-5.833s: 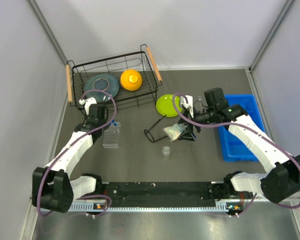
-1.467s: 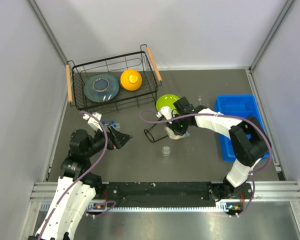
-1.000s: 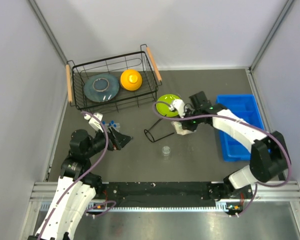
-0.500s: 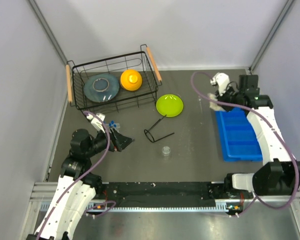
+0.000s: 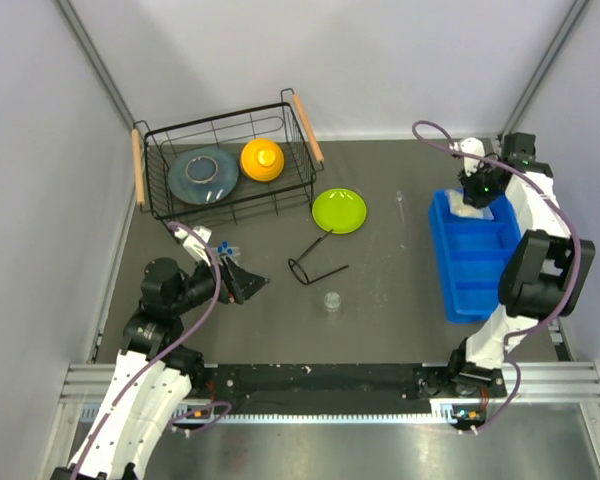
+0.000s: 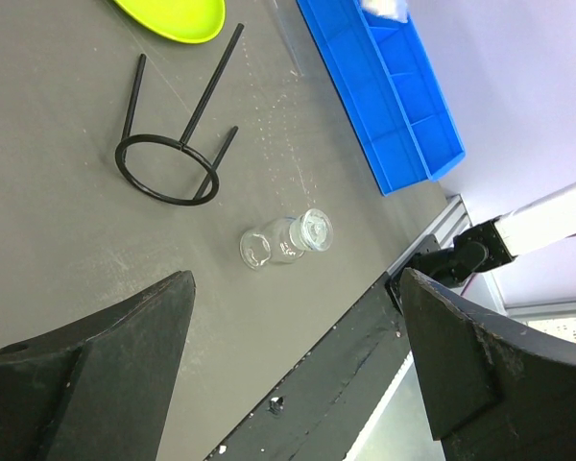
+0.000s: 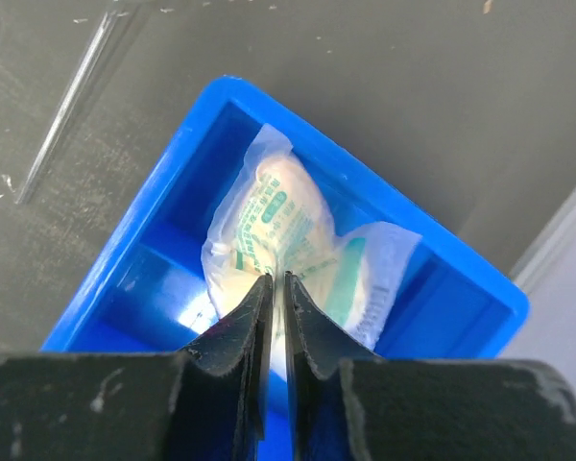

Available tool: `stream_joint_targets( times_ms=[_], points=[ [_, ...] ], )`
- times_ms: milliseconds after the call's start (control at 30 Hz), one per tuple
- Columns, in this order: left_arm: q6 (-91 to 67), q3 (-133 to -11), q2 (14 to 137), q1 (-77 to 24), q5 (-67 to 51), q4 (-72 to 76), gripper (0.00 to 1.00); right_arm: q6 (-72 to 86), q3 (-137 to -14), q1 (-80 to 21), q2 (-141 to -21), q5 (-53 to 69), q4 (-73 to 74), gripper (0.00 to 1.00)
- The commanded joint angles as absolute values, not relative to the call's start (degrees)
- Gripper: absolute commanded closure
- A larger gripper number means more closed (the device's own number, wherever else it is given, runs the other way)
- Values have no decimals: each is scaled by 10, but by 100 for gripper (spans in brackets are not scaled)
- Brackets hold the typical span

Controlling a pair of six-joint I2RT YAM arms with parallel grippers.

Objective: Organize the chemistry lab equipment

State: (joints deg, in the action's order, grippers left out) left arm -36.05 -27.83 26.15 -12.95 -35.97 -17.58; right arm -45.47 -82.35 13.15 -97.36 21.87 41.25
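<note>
Nearest the bases, the left pincer point(image 5: 244, 283) hangs well above the dark worktop point(image 5: 380, 290), fingers spread wide with nothing between them; its wrist view shows only bare surface in the gap. Just beyond lies a small clear glass bottle point(image 6: 286, 240) standing upright, a round stopper at one end; from above it is a faint speck. A little farther, apart from the bottle, a black wire tripod point(image 6: 211, 86) lies tipped over, ring nearer the left arm, legs pointing away, one ending close to a lime-green plate point(image 5: 339, 211). That plate is cut off by the top edge in the left wrist view. Beside the left wrist the blue caps of the test tubes point(image 5: 223, 243) peep out; what holds them is hidden by the arm. A thin glass rod point(image 7: 72, 101) lies on the worktop just beside the far end of the blue bin point(image 5: 475, 270), barely visible from above. The crinkly clear packet point(image 7: 288, 230) lies in the bin's far end compartment. The right pincer point(image 7: 276, 280) is right at the packet's edge, fingers almost together with a thin slit between; whether they pinch the film cannot be told. Farthest off, a wire basket point(image 5: 308, 128) holds a grey plate point(image 5: 202, 172) and an orange bowl point(image 5: 262, 160)
</note>
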Motion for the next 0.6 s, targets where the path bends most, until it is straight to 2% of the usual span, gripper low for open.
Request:
stream_joint_targets(
  times_ms=[0, 267, 467, 567],
  points=[
    [-353, -279, 266, -134, -360, -142, 7, -463, -858, 131, -1023, 222, 387, 90],
    [-350, -279, 271, -142, -363, -142, 7, -459, -849, 130, -1096, 183, 373, 87],
    [-347, -284, 276, -156, -356, -141, 7, -436, -842, 132, -1044, 204, 367, 85],
    [-342, -292, 287, -179, -343, -140, 7, -416, -836, 132, -997, 232, 368, 77]
  ],
)
